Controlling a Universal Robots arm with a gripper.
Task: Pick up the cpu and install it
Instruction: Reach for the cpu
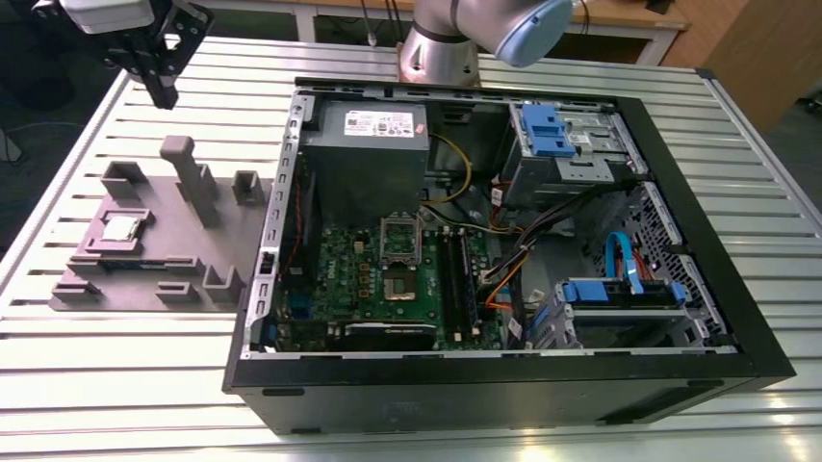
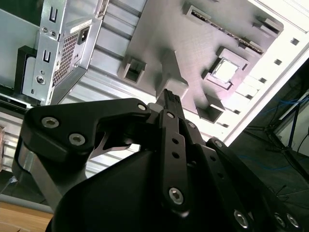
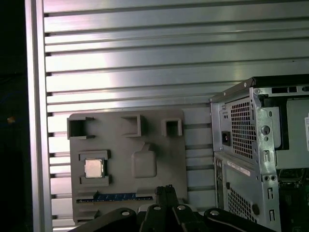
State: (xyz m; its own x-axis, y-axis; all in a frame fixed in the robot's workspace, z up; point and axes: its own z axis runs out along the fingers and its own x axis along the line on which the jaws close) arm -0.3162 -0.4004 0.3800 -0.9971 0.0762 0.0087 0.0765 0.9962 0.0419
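Silver-grey little square cpu [image 1: 122, 228] is sitting in its pocket on the mauve-grey plastic tray [image 1: 180, 231], beside the open black computer case [image 1: 694, 371] on the slatted metal surface [image 1: 129, 356]. I'm hovering the black gripper [image 1: 164, 91] well apart from it, fingers [image 2: 171, 104] together, gripping nothing. I'm guessing pick-up isn't started. Grabbing that thin chip is calling for parted fingers squared over it.
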